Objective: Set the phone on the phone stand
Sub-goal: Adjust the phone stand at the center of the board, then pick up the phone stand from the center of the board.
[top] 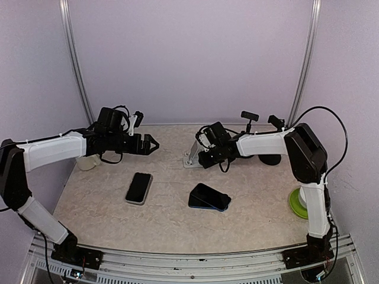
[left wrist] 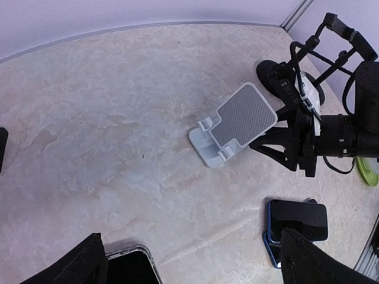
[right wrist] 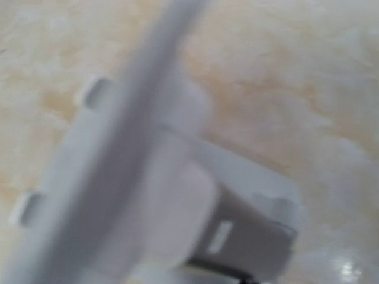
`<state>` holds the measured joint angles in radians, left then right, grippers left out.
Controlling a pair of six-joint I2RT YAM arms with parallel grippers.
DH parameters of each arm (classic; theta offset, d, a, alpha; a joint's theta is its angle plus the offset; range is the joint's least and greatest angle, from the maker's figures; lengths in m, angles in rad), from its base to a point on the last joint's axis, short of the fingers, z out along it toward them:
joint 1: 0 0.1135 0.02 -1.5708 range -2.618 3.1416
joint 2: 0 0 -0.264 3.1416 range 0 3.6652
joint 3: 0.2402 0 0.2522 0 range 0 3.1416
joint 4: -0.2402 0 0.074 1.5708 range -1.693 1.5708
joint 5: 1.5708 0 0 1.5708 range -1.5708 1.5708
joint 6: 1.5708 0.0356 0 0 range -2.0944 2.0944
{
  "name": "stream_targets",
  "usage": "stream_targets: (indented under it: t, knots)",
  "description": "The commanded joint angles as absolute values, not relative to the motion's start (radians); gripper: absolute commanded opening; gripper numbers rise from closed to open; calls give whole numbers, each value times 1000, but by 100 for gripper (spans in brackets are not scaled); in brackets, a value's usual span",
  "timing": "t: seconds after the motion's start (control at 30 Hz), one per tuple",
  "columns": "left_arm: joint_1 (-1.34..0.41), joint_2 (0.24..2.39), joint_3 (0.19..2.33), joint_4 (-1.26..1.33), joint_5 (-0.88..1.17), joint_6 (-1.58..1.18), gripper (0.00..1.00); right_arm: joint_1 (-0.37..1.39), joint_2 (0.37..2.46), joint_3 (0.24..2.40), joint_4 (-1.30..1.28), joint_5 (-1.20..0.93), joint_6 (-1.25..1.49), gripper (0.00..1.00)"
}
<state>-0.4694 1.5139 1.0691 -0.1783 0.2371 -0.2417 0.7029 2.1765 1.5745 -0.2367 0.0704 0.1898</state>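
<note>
Pale lilac walls (top: 189, 59) close in a marbled beige table (top: 177, 228), with both arms reaching out over it from the near edge.

Looking for anything that could hold something, I find little. A white tub (top: 87, 162) sits at the far left, half hidden behind the left arm, and I cannot see what it holds. A green disc (top: 294, 204) lies at the right edge beside the right arm's upright link. A black lump (top: 270, 158) sits behind that arm.

The phone (top: 138, 188) lies flat on the table, screen up, left of centre and near the front. It is well apart from the stand (top: 190, 157). A second phone (top: 209, 197), dark with a blue edge under it, rests to its right, closer to the stand.

The stand is white, with a grey ribbed rest and two small lips at its foot. It stands upright toward the back, its rest tilted and facing left.

The left gripper (top: 151, 144) hangs above the table beyond the phone, its jaws wide apart. Its black fingers (left wrist: 77, 263) frame the bottom of its own camera view. The right gripper (top: 201, 155) is pressed in close behind the stand. Its camera shows only a blur of white plastic, and I cannot tell whether its jaws are clamped on the stand or merely near it.
</note>
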Motion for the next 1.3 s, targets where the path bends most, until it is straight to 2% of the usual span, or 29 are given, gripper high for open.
stream_targets:
  t: [0.0,0.2,0.43,0.67,1.0,1.27]
  knots:
    - [-479,1563,1167,-129,284,-232,99,692,2179,1608,-278,192,183,39]
    - [-479,1696,1303,-108,350,-150,99,673,2225,1658,-268,245,172,46]
    - [-478,1902,1465,-51,564,-98,99,612,2283,1761,-265,215,158,47]
    - [-487,2064,1609,-20,774,-27,99,572,2260,1789,-245,140,111,54]
    - [-492,2272,1861,-148,828,56,96,615,1971,1506,-211,-13,131,67]
    - [-483,2384,1921,-124,829,51,94,682,1804,1327,-202,-15,175,77]
